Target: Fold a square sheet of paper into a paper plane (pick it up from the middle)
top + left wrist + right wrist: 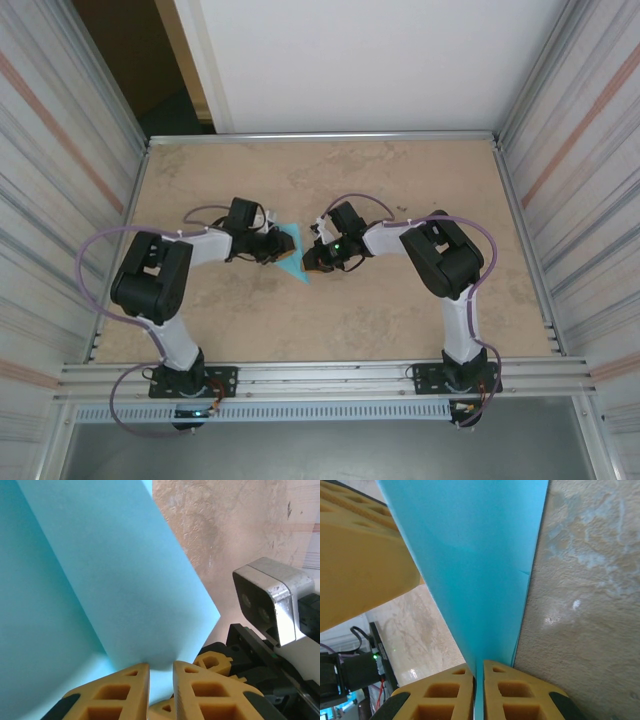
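Paper [293, 239] sits pinched in right tool alone; overhead, its folds seem mostly hidden.

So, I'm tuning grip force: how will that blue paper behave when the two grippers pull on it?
Probably floppy: the sheet of paper looks thin, though its fold may stiffen it lengthwise. Likely very light, as a fingertip pinch by the right gripper alone seems to hold it. Pulled apart, it could tear or slip free.

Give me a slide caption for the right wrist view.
Right gripper shut on an edge of the light-blue paper, with the mottled tabletop behind it.
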`<state>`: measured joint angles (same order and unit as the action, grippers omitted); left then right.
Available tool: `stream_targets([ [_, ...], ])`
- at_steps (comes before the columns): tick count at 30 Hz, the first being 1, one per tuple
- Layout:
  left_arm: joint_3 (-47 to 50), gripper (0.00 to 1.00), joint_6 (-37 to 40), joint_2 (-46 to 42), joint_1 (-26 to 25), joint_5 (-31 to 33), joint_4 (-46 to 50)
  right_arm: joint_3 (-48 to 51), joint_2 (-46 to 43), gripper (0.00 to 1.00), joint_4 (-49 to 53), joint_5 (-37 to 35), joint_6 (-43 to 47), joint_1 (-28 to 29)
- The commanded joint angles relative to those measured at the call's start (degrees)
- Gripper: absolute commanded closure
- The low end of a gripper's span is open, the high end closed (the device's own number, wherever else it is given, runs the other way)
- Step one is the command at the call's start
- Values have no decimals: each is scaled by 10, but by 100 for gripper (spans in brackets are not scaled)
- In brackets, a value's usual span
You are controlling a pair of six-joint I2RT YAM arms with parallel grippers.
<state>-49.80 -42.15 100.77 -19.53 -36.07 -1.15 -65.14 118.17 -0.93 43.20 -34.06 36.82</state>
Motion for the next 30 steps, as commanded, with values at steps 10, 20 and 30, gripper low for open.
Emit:
stream_targets([
  [10,-35,80,11,23,-11,2,25,13,20,91,47,-45,1,-6],
  [20,-31,80,20,-4,-9,23,36,17,22,96,50,-37,-28,-13],
  [30,26,82,-10,-29,19,41,-10,19,18,99,41,-26,-34,-17],
])
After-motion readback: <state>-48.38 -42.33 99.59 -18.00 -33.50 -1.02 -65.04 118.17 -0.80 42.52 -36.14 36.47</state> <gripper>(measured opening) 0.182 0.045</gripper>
